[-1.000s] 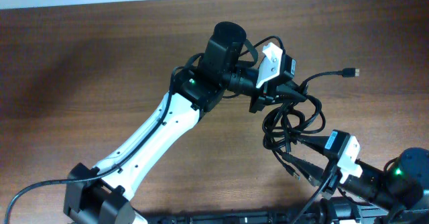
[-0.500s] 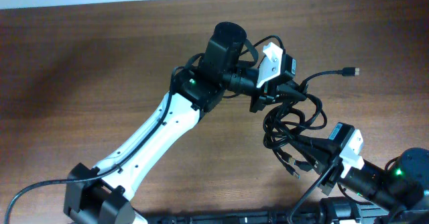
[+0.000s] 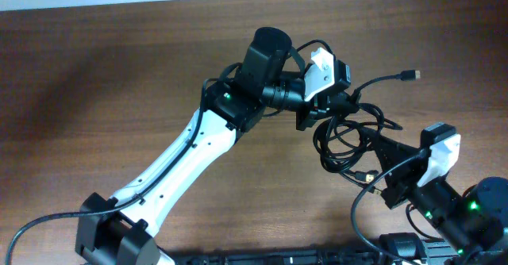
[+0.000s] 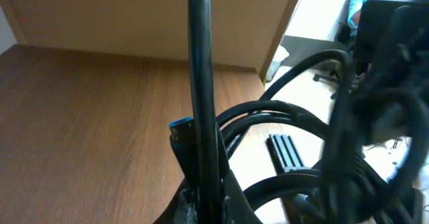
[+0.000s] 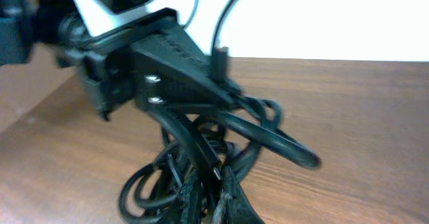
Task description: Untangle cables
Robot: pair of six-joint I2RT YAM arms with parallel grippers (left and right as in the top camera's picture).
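The cables [image 3: 349, 134] are a knot of thin black cords hanging between my two grippers above the wooden table [image 3: 119, 74]. One loose strand ends in a small plug [image 3: 410, 75] at the upper right. My left gripper [image 3: 328, 110] is shut on the upper part of the knot; in the left wrist view a cord [image 4: 201, 83] rises straight from the left gripper [image 4: 204, 207], with a blue-tipped plug [image 4: 179, 123] beside it. My right gripper [image 3: 381, 155] is shut on a strand at the knot's lower right. In the right wrist view the right gripper [image 5: 214, 200] pinches a cord, with the cables [image 5: 261, 133] looped just beyond it.
The left arm [image 3: 198, 138] runs diagonally from the bottom left to the centre. The right arm's base [image 3: 476, 209] sits at the bottom right corner. A thicker arm wire [image 3: 32, 225] lies at the lower left. Bare wood spreads to the left and the far right.
My right gripper has shut on a strand and drawn back to the right, stretching the lower loops sideways. The left gripper holds its place, and the loose plug has shifted slightly upward.
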